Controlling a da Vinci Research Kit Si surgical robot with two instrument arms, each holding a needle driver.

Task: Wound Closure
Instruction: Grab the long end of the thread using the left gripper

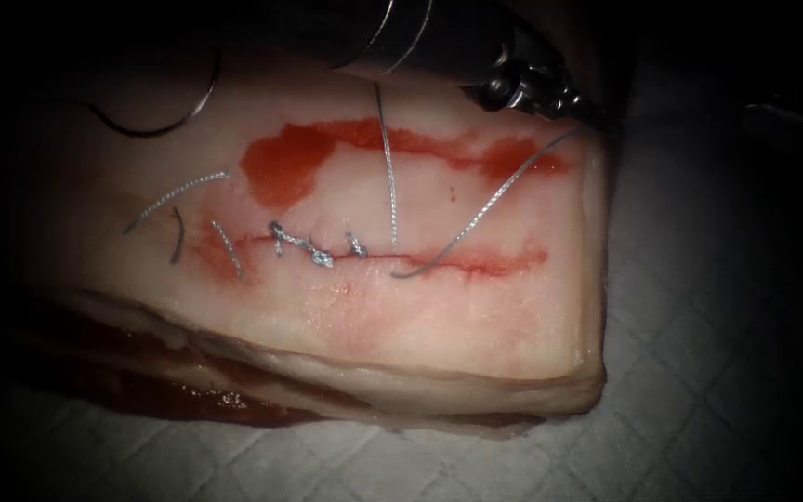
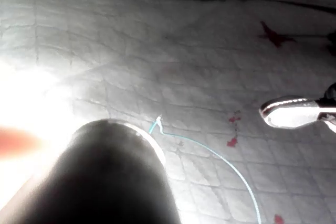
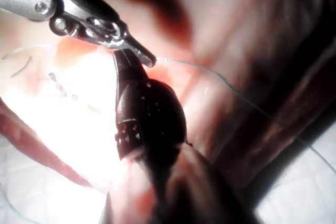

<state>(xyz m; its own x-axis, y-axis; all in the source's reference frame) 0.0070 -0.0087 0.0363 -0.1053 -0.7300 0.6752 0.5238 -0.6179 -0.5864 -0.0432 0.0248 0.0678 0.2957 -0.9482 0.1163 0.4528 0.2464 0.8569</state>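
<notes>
The tissue [image 1: 439,325] has a level cut [image 1: 476,265] with several stitches [image 1: 313,249] along its left half. The curved needle [image 1: 155,133] lies free on the far left of the tissue, out of the cut, and neither tool holds it. The thread [image 1: 485,209] rises from the cut up and to the right to my left tool [image 1: 587,113], whose jaws are shut on it. The right wrist view shows the same left tool [image 3: 147,56] pinching the thread [image 3: 220,77]. My right tool [image 3: 122,59] points at that spot from close by.
A second strand [image 1: 388,167] runs from beside my left tool's shaft down to the cut, just right of the stitches. Cut thread ends [image 1: 174,197] lie left of the stitches. Red fluid [image 1: 281,163] is smeared beyond the cut. White quilted cloth [image 1: 699,372] surrounds the tissue, with a thread arc [image 2: 231,163] on it.
</notes>
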